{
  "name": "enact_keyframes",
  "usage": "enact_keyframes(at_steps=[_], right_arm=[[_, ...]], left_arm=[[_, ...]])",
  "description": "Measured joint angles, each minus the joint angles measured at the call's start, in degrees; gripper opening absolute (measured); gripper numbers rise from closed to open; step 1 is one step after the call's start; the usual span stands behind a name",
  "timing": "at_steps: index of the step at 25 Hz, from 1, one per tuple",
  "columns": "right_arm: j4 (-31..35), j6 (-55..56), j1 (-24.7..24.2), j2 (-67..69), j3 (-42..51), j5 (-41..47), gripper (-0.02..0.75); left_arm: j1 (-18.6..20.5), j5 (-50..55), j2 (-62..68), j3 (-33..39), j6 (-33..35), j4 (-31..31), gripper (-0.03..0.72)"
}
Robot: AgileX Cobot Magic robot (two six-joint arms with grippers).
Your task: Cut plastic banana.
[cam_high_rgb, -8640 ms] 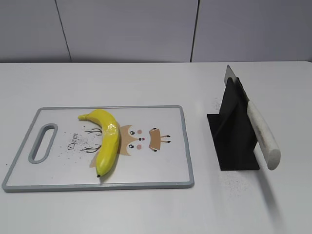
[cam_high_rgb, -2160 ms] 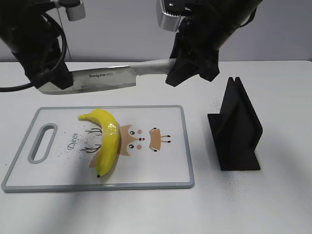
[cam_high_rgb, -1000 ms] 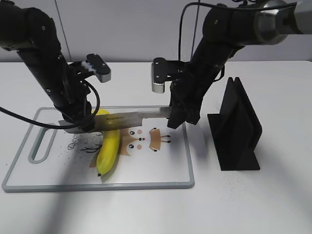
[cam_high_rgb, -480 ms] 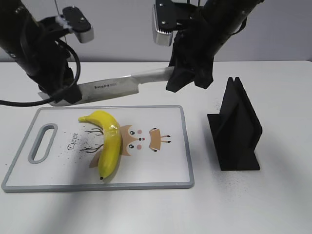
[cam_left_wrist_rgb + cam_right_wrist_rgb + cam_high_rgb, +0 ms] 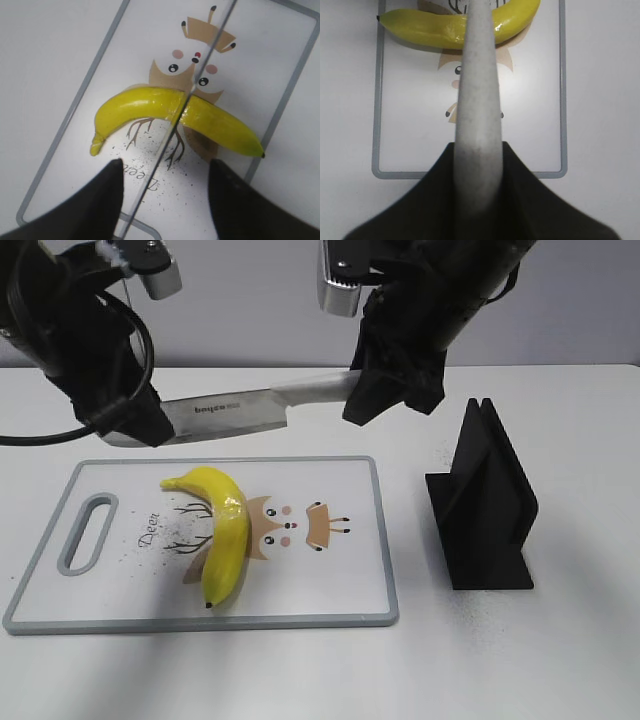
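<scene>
The plastic banana point(image 5: 222, 530) lies front to back on the white cutting board point(image 5: 330, 580), left of its deer print, with a faint crease across its middle. My right gripper point(image 5: 368, 400) is shut on the white handle of a knife point(image 5: 230, 412) and holds it level above the board's far edge. The handle point(image 5: 477, 100) fills the right wrist view, over the banana point(image 5: 430, 27). My left gripper point(image 5: 140, 425) is at the blade tip. Its fingers point(image 5: 107, 200) stand wide apart with the thin blade point(image 5: 200, 75) running between them above the banana point(image 5: 140, 107).
A black knife stand point(image 5: 485, 510) stands on the white table to the right of the board, now without the knife. The board has a grey rim and a handle slot point(image 5: 88, 532) at its left end. Both arms hang over the board's far side.
Earlier the blade lay down across the banana on the board. Both arms have lifted the knife up and back; it now hangs level above the far edge.
</scene>
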Motion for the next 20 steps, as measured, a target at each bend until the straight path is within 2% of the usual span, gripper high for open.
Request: enact_keyframes(at_steps=[2,4,8,11,14,20], right_arm=[[-0.8,0.7,0.0,0.0,0.0,0.9,0.162],[-2.5,3.1,0.0,0.0,-0.6,3.0,0.162],[-8.1,11.1,0.0,0.0,-4.1,8.0,0.162],[-12.3,22.4,0.0,0.0,-8.0,8.5,0.162],[-17.1,33.3,-0.1,0.0,-11.8,8.6,0.162],[-20.6,50.5,-0.2,-0.2,-15.3,8.8,0.162]], left_arm=[[0.0,0.7,0.0,0.0,-0.1,0.2,0.643],[0.4,2.2,0.0,-1.1,-1.4,2.1,0.683],[2.6,4.1,0.0,-7.2,-10.6,6.5,0.694],[4.4,5.3,0.0,-12.1,-24.8,13.4,0.694],[6.5,9.2,0.0,-15.5,-35.9,20.2,0.690],[11.0,14.2,0.0,-17.6,-46.4,21.5,0.662]])
